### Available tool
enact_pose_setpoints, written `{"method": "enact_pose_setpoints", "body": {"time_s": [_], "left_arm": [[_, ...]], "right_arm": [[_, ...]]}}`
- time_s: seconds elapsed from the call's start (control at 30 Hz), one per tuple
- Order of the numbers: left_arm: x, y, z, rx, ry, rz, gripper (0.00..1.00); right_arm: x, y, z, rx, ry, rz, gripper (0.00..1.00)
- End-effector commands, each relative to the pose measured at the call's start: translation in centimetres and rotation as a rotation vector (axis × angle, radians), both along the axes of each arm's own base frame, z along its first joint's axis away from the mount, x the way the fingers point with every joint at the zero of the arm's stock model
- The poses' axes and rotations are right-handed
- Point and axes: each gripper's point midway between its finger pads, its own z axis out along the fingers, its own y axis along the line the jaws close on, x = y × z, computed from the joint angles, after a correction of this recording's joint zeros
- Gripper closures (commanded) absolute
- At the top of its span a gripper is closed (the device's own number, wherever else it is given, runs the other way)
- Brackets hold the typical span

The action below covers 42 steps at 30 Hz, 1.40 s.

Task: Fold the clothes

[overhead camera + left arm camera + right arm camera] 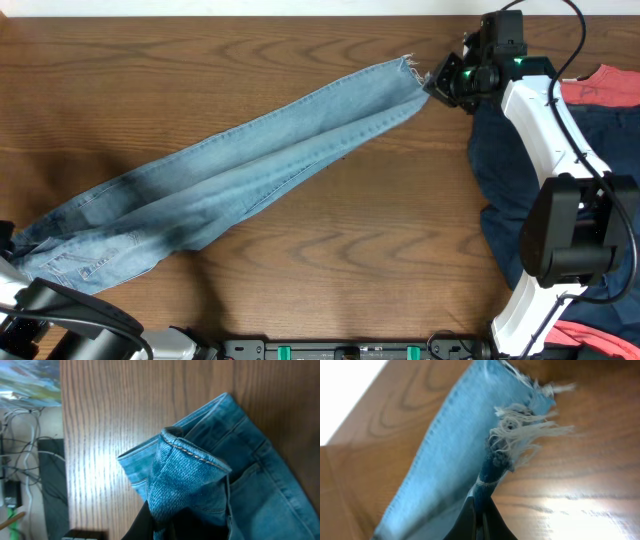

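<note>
Two grippers clamp the jeans, stretched diagonally from lower left to upper right of the overhead frame. Its frayed hem is pinched by the right gripper; the left gripper grasps the bunched waistband.

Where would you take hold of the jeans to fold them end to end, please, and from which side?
By the two short ends. The jeans lie pulled into one long diagonal strip, so pinch the frayed hem from the far right and the waistband from the near left, edge-on, where the cloth is thick. The right gripper and left gripper are shut there.
</note>
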Motion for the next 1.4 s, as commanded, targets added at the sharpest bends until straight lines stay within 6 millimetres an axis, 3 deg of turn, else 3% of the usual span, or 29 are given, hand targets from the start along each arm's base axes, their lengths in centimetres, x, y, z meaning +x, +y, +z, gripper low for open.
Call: {"method": "enact_pose_setpoints", "body": {"time_s": [0.0,0.13,0.37,0.5,0.7,0.9,1.1,1.23,1.37], "left_arm": [[-0.7,0.5,0.7,0.030,0.033,0.019,0.94],[-0.9,0.2,1.9,0.059,0.014,0.019,0.94],[-2.7,-1.2,4.9,0.114,0.019,0.043,0.94],[-3.4,-1.8,5.7,0.125,0.031,0.053,0.94],[-3.8,-2.0,4.5,0.111,0.056,0.079,0.94],[-3.4,-1.6,0.7,0.050,0.090,0.072,0.94],[-1.7,-0.2,-1.7,0.024,0.060,0.061,0.93],[-1.5,-0.3,-2.0,0.010,0.051,0.054,0.94],[-1.7,-1.2,-0.7,0.002,0.036,0.051,0.94]], "right_arm": [[-0.5,0.8,1.6,-0.020,-0.032,0.064,0.99],[-1.8,0.2,3.2,-0.077,-0.017,0.096,0.99],[-5.8,-1.2,8.7,-0.196,0.028,0.093,0.99],[-6.7,-2.2,10.9,-0.220,0.012,0.068,0.99],[-5.2,-3.4,10.3,-0.223,-0.007,0.033,0.99],[-2.6,-2.7,8.3,-0.215,-0.024,0.029,0.99],[0.1,-2.2,6.1,-0.202,-0.043,0.012,0.99],[0.8,-2.2,5.8,-0.193,-0.053,-0.004,0.99],[0.7,-2.5,6.8,-0.197,-0.076,-0.002,0.99]]}}
